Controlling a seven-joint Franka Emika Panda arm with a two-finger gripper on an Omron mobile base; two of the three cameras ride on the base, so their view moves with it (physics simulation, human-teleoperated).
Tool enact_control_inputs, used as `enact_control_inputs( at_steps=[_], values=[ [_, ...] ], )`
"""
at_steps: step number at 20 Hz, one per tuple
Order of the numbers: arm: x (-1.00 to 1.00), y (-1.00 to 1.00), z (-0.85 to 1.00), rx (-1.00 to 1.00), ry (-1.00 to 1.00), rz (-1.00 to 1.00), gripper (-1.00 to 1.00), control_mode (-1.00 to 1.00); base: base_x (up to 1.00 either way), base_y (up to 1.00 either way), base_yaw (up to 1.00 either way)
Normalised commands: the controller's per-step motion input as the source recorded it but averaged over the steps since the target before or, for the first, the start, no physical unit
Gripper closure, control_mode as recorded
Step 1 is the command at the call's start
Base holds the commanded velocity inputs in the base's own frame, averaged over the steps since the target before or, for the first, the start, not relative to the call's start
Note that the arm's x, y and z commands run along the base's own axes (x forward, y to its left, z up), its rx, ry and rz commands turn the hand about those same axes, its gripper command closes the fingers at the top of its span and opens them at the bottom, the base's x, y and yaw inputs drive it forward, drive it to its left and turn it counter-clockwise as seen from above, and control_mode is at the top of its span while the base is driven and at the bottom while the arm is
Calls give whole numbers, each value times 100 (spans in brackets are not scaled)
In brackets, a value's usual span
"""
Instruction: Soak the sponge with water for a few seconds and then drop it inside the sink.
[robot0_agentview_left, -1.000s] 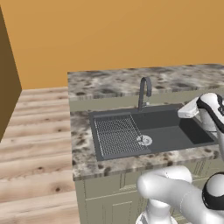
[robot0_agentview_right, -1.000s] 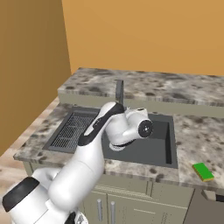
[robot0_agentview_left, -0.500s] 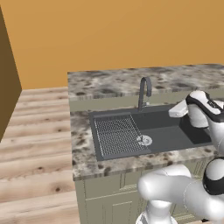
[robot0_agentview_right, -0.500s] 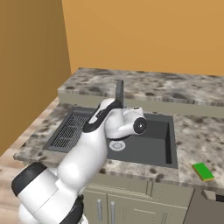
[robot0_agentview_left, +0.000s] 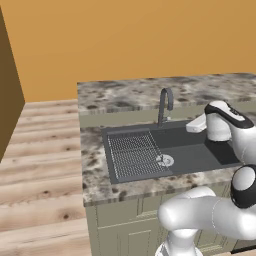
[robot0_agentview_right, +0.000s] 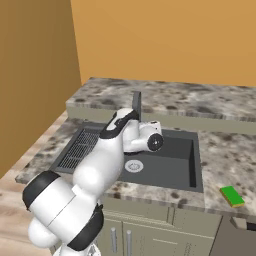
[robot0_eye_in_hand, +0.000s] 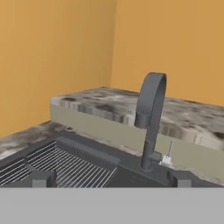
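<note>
The sink (robot0_agentview_left: 200, 155) is a dark-grey basin with a ribbed drainboard (robot0_agentview_left: 134, 155) on its left and a dark arched faucet (robot0_agentview_left: 165, 104) behind it. My gripper (robot0_agentview_left: 190, 126) hovers over the basin just right of the faucet, pointing at it. In the hand view the faucet (robot0_eye_in_hand: 151, 116) stands straight ahead, and my gripper (robot0_eye_in_hand: 109, 179) is open and empty, with a fingertip (robot0_eye_in_hand: 41, 178) at each lower corner. The spout looks dry; water is out of view. The green sponge (robot0_agentview_right: 232, 196) lies on the counter right of the sink (robot0_agentview_right: 170, 167), far from the hand.
A speckled granite counter (robot0_agentview_left: 95, 160) surrounds the sink, with a raised ledge (robot0_agentview_left: 130, 95) behind the faucet and an orange wall beyond. A small lever (robot0_eye_in_hand: 168, 154) stands at the faucet's base. The pale round drain (robot0_agentview_right: 134, 165) sits mid-basin. A brown panel (robot0_agentview_right: 35, 75) rises at the left.
The hand has slid left over the basin, closer to the faucet. Its jaws have stayed wide apart. The sponge has not moved.
</note>
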Motion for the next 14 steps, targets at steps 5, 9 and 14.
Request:
enact_control_inputs(
  at_steps=[5, 9, 14],
  values=[
    [2, 0, 0, 0, -7, -3, -100, -100, 0, 0, 0],
    [0, 0, 0, 0, -1, 0, -100, -100, 0, 0, 0],
    [7, 0, 0, 0, 0, 0, -100, -100, 0, 0, 0]
  ],
)
